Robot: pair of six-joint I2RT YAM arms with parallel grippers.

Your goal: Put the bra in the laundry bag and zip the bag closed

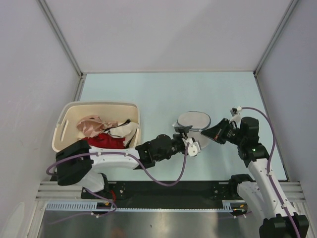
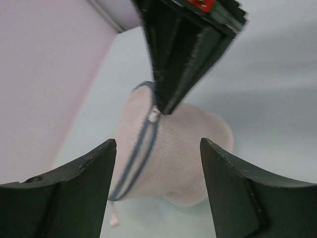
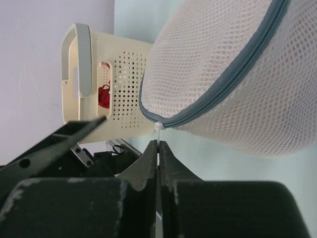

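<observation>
laundry bag (image 1: 194,120): domed on worktop (image 1: 148,94), anchored by its zip pull (image 3: 157,128), likely ready for unzipping. right fingers (image 3: 148,159): pressed together, pinching that pull. left fingers (image 2: 74,191): spread wide, empty, facing the bag. bra (image 1: 90,126): in basket (image 1: 62,124), beside red garment (image 1: 106,141).

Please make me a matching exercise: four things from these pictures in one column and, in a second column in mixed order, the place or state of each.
Column one:
1. bra
2. laundry bag
3. left pincer
4. right pincer

Column two:
a. open, empty
b. in the cream basket
c. shut on the bag's white tab
d. between both pincers

Pairs: 1-b, 2-d, 3-a, 4-c
</observation>
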